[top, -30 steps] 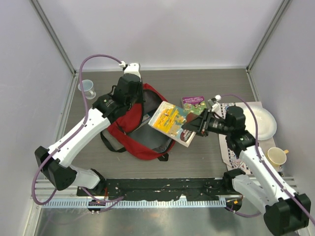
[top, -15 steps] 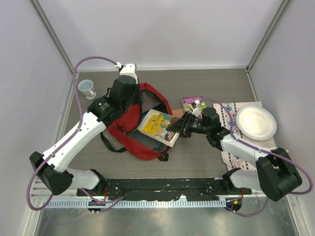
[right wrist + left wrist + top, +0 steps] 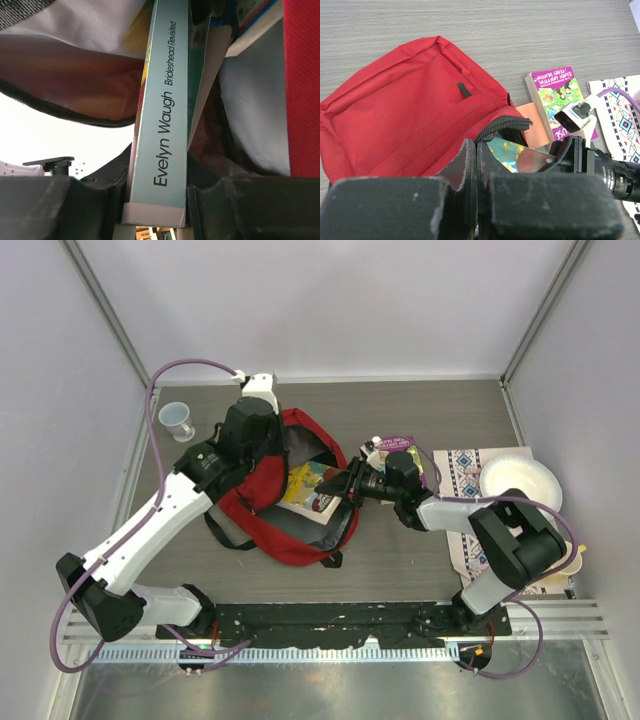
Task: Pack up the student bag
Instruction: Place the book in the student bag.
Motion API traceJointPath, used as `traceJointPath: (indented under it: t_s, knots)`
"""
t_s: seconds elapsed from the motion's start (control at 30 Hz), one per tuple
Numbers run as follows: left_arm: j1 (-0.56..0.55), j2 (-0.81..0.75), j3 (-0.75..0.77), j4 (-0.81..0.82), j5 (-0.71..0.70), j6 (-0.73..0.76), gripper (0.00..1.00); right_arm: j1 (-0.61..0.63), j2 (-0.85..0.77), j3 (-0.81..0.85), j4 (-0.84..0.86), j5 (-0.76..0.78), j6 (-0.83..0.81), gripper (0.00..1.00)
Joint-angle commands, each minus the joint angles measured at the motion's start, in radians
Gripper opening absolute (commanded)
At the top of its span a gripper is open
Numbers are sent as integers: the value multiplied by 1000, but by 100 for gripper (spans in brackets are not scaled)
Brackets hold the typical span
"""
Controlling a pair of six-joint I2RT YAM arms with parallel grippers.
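Where bag (image 3: 270, 532) lies, grey woodgrain tbl (image 3: 440, 405); pale walls (image 3: 330, 300).

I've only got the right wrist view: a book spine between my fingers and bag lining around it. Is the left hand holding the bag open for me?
Observer: Yes. The left hand is shut on the zipper rim of the student bag, lifting the opening.
Operator: How far in is my book?
Observer: From above, the book is only partly inside. Much of its yellow-green cover shows in the mouth, with the right hand at the opening's edge.
Operator: Anything else nearby to pack?
Observer: A purple book lies flat on the table just right of the bag.
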Motion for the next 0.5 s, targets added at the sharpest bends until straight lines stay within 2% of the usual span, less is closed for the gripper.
traceJointPath:
  t_s: [0.0, 0.13, 0.27, 0.47]
  knots:
    - [-2, -46, 3, 92, 9, 11, 0, 5, 16, 86, 268, -29, 77, 1]
    - [-2, -49, 3, 97, 18, 11, 0, 5, 50, 100, 249, 35, 76, 1]
    - [-2, -64, -12, 112, 30, 11, 0, 8, 64, 91, 216, 181, 64, 1]
    - [-2, -78, -28, 120, 38, 11, 0, 60, 9, 115, -14, 376, -77, 1]
